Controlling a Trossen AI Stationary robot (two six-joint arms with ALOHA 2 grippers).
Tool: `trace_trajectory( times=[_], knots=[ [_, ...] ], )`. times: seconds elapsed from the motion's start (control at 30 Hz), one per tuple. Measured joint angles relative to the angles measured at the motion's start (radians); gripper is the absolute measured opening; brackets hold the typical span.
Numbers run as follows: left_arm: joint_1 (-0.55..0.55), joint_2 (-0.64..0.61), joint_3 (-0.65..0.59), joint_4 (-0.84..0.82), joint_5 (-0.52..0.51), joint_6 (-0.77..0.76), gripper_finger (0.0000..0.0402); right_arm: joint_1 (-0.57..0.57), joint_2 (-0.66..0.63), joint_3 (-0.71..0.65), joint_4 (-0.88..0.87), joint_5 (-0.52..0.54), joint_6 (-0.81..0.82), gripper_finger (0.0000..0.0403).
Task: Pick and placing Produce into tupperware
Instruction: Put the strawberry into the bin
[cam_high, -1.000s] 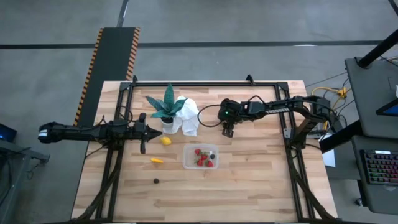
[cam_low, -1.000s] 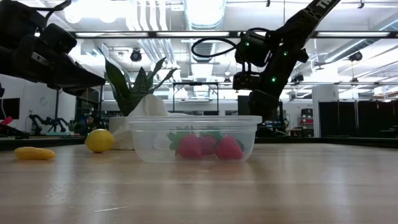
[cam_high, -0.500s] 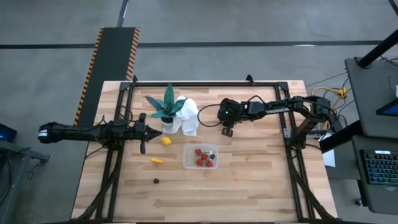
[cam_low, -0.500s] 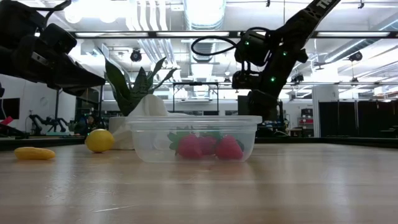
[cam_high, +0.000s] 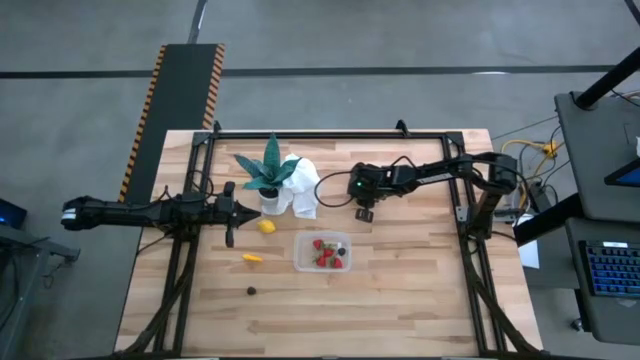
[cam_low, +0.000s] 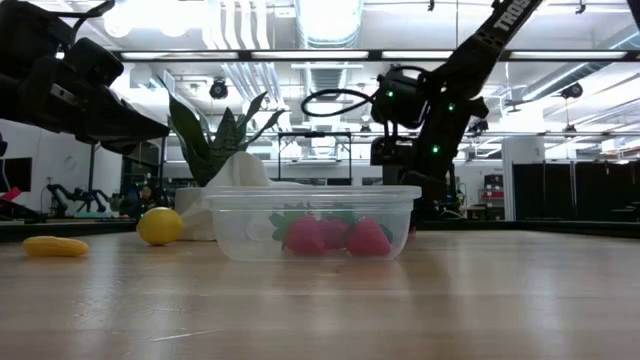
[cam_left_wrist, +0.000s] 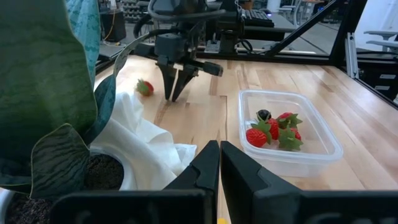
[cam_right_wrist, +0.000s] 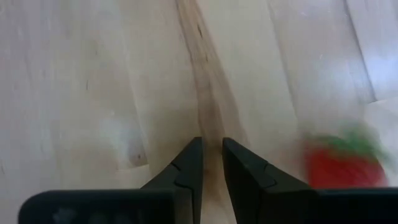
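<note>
- Left gripper (cam_high: 229, 212), dark fingers pressed together and empty, hovers left of the clear rectangular plastic tupperware (cam_high: 323, 252), above the round yellow lemon (cam_high: 266, 226).
- The yellow-orange elongated piece (cam_high: 252, 258) and 1 tiny dark round fruit (cam_high: 251, 291) lie left of the tupperware.
- The tupperware holds several red strawberries (cam_high: 324, 254).
- Right gripper (cam_high: 364, 213), fingers narrowed to a slim gap with nothing between them, points at bare wood behind the tupperware, 1 loose red strawberry (cam_left_wrist: 144, 87) just beside it.
</note>
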Motion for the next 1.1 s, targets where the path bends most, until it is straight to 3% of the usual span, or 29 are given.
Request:
trace_trajectory(
  times=[0.3,0.5,0.7,0.9,1.1],
  knots=[
    [0.000,0.002,0.000,-0.001,0.000,0.000,0.0000,0.000,-0.051,0.025,-0.056,0.003,0.006,0.0054],
    [0.000,0.005,0.000,0.002,0.000,0.000,0.0000,-0.002,-0.156,0.045,-0.073,0.076,-0.064,0.0057],
    [0.000,0.005,0.000,0.001,0.000,0.000,0.0000,-0.040,-0.230,0.046,-0.083,0.080,-0.128,0.0122],
    [0.000,0.005,0.000,0.001,0.000,0.000,0.0000,-0.144,-0.214,0.044,-0.117,0.081,-0.101,0.0197],
    [0.000,0.007,0.000,0.000,0.000,-0.001,0.0000,-0.222,-0.171,0.043,-0.119,0.072,-0.078,0.0219]
  ],
)
